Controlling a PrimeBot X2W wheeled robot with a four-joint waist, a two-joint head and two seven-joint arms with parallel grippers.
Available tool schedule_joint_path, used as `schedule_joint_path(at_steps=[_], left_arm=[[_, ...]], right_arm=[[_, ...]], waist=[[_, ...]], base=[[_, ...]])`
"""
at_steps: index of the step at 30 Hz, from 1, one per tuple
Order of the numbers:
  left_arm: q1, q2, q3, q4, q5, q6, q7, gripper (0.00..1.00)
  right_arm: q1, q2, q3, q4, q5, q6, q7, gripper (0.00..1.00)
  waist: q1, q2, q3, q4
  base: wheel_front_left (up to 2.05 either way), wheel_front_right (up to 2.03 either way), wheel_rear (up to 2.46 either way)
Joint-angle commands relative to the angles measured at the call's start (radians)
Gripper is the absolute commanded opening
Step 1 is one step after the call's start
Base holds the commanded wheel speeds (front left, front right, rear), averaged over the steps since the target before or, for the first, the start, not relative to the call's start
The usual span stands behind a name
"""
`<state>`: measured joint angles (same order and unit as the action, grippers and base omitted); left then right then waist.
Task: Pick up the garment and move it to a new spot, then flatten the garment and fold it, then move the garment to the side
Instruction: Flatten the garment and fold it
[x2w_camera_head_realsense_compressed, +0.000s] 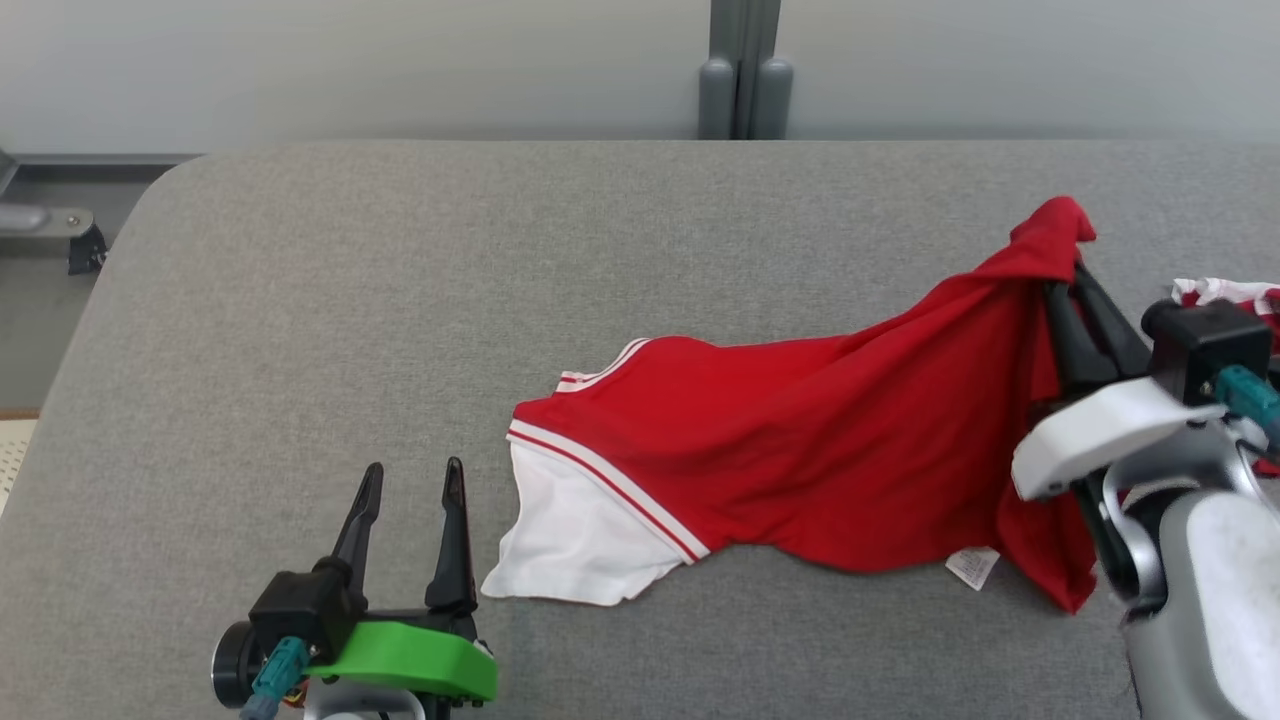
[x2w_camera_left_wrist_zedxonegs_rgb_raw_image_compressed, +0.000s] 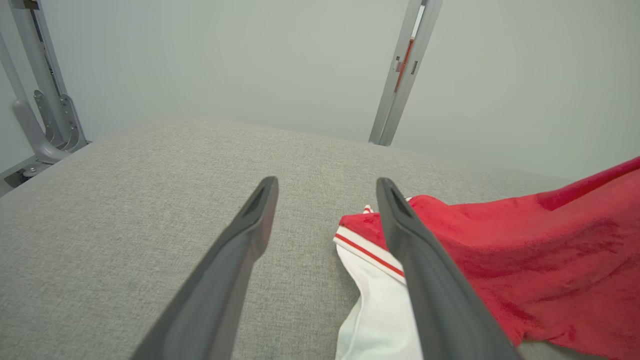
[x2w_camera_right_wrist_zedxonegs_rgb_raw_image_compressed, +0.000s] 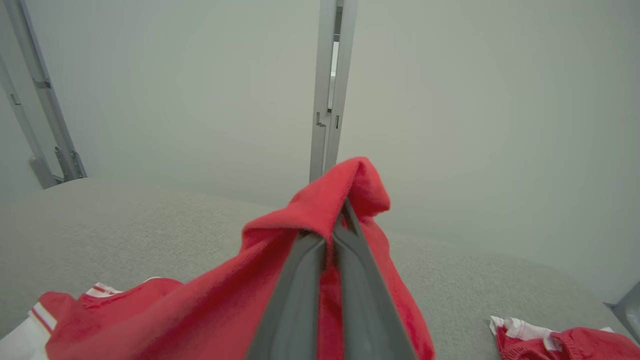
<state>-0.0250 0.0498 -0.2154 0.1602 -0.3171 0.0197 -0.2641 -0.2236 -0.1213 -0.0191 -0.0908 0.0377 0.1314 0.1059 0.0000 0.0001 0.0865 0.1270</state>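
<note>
Between right gripper (x2w_camera_right_wrist_zedxonegs_rgb_raw_image_compressed: 344, 216) fingers: red jersey (x2w_camera_head_realsense_compressed: 800, 450) fold clamped, body lying on grey table (x2w_camera_head_realsense_compressed: 400, 300) | left gripper (x2w_camera_head_realsense_compressed: 413, 468) spread, empty, just beside white sleeve (x2w_camera_head_realsense_compressed: 570, 530) | tip: raise clear before carrying sideways.

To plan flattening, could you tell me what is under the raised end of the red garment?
The right gripper, fingers shut on the red garment; the cloth hides the table beneath.

Lab bay: padded grey table (x2w_camera_head_realsense_compressed: 400, 300), bare walls (x2w_camera_head_realsense_compressed: 350, 60), metal posts (x2w_camera_head_realsense_compressed: 745, 70).
</note>
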Motion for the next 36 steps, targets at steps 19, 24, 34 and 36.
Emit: schedule_joint_path(at_steps=[19,24,34,36], left_arm=[[-0.082,0.001,-0.085,0.018,-0.025,-0.005,0.0,1.0],[-0.078,0.001,-0.089,0.022,-0.025,0.003,0.0,1.0],[-0.05,0.002,-0.062,0.025,-0.01,0.004,0.0,1.0],[-0.044,0.002,-0.057,0.027,-0.006,0.002,0.0,1.0]], right_arm=[[-0.622,-0.223,-0.094,0.944,-0.198,-0.002,-0.223,1.0],[-0.676,-0.219,-0.16,1.044,-0.27,-0.002,-0.281,1.0],[-0.695,-0.19,-0.165,1.09,-0.298,-0.002,-0.357,1.0],[-0.667,-0.183,-0.145,1.079,-0.273,-0.002,-0.365,1.0]], waist=[[0.0,-0.0001,0.156,0.238],[0.0,-0.0001,0.155,0.231],[0.0,-0.0001,0.092,0.118],[0.0,-0.0001,0.075,0.09]], base=[[0.0,0.0,0.0],[0.0,0.0,0.0],[0.0,0.0,0.0],[0.0,0.0,0.0]])
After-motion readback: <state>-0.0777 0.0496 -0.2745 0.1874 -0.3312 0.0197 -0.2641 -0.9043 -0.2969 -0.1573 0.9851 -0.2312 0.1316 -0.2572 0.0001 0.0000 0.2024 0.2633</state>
